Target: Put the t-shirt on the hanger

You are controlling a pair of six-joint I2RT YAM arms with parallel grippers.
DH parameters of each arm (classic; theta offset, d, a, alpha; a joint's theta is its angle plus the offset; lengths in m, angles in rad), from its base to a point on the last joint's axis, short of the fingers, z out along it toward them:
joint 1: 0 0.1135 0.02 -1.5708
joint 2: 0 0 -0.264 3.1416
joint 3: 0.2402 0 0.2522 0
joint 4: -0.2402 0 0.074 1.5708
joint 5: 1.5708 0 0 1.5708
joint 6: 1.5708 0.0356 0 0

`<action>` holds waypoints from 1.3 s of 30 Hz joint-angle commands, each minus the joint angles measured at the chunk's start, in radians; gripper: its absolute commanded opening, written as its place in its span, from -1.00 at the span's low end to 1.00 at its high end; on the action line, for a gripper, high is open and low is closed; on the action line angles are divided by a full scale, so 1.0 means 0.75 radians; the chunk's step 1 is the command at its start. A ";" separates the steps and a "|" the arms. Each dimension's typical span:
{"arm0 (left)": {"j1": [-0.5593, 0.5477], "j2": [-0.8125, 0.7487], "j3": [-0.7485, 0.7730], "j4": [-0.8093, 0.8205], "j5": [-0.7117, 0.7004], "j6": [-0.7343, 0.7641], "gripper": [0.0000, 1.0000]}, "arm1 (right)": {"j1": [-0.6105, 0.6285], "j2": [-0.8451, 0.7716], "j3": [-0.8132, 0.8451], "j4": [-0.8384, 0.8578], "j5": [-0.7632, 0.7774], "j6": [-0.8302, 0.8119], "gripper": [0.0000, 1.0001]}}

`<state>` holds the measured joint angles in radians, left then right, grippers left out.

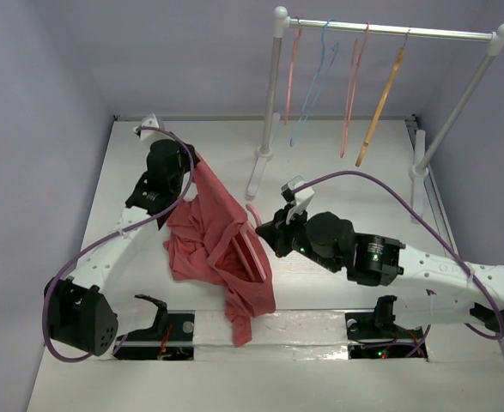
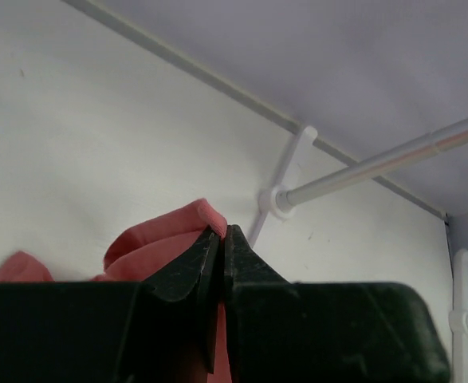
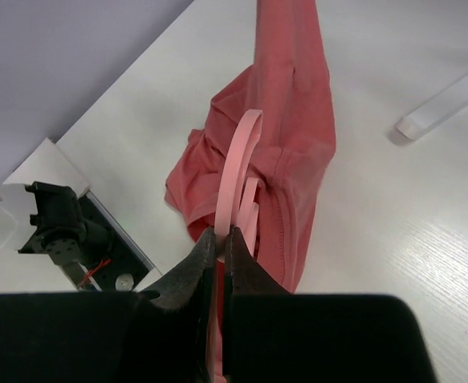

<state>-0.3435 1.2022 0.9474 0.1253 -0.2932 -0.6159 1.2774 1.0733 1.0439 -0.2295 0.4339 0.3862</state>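
The salmon-red t-shirt hangs from my left gripper and drapes down in folds onto the white table toward its near edge. In the left wrist view the left gripper is shut on a fold of the t-shirt. My right gripper sits at the shirt's right side, shut on the thick pink hanger. In the right wrist view the right gripper pinches the hanger, whose curved band rises against the t-shirt. Most of the hanger is hidden in the cloth.
A white clothes rack stands at the far right, carrying thin pink, blue and orange-tan hangers. Its rod shows beyond the left gripper and one foot lies right of the shirt. Arm mounts line the near edge.
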 commanded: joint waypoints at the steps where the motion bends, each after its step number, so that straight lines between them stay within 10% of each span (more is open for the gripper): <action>1: 0.026 0.007 0.221 -0.052 -0.104 0.138 -1.00 | 0.005 -0.044 -0.005 -0.035 -0.043 0.035 -1.00; 12: 0.231 0.099 0.563 -0.259 -0.084 0.285 -1.00 | 0.043 -0.126 0.058 -0.158 -0.094 0.037 -1.00; 25: 0.305 0.174 0.923 -0.482 0.002 0.322 -1.00 | 0.068 0.050 0.854 -0.467 -0.059 -0.141 -1.00; 29: 0.305 0.179 0.882 -0.507 0.069 0.322 0.18 | 0.068 0.064 0.742 -0.477 -0.026 -0.110 -1.00; 39: 0.099 -0.318 0.349 -0.356 0.346 0.118 0.11 | 0.011 0.340 1.220 -0.819 0.023 -0.184 -1.00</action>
<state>-0.1802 1.1110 1.2705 -0.2295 -0.1131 -0.4618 1.3117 1.3136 1.8187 -0.8265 0.4328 0.2890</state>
